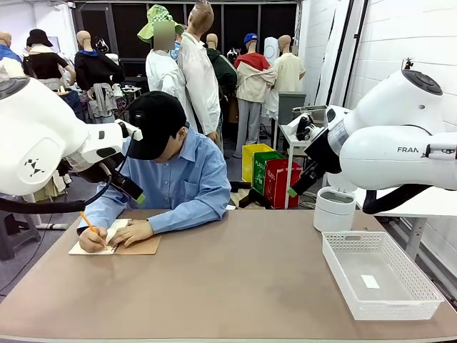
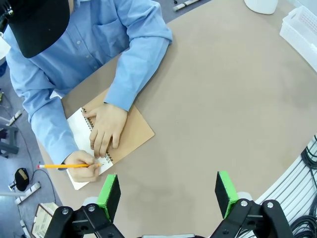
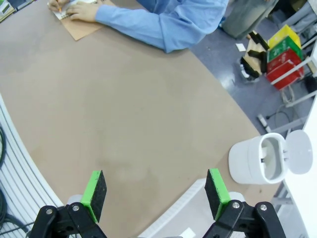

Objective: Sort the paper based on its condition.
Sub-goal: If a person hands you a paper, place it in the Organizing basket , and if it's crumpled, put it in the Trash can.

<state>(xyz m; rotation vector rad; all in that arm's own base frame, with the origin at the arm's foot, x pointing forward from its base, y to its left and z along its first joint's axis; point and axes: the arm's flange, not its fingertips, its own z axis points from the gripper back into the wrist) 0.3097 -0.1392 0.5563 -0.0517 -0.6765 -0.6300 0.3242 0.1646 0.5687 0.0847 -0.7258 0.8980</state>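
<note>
A loose sheet of the paper is out of view. At the far left of the table a person in a blue shirt writes with an orange pencil (image 2: pixel 64 166) on the white page of a spiral notebook (image 2: pixel 136 134) with a brown cover (image 1: pixel 139 246). One hand (image 2: pixel 106 129) rests flat on it. My left gripper (image 2: pixel 168 191) hangs open above the table, near the notebook, with nothing between its green pads. My right gripper (image 3: pixel 154 191) is open too, high over the table's right side and holding nothing.
A white mesh basket (image 1: pixel 378 275) stands at the front right with a small white label on its floor. Behind it is a white lidded bin (image 1: pixel 334 209), its lid swung open (image 3: pixel 257 158). The brown tabletop (image 1: pixel 243 279) lies bare between notebook and basket.
</note>
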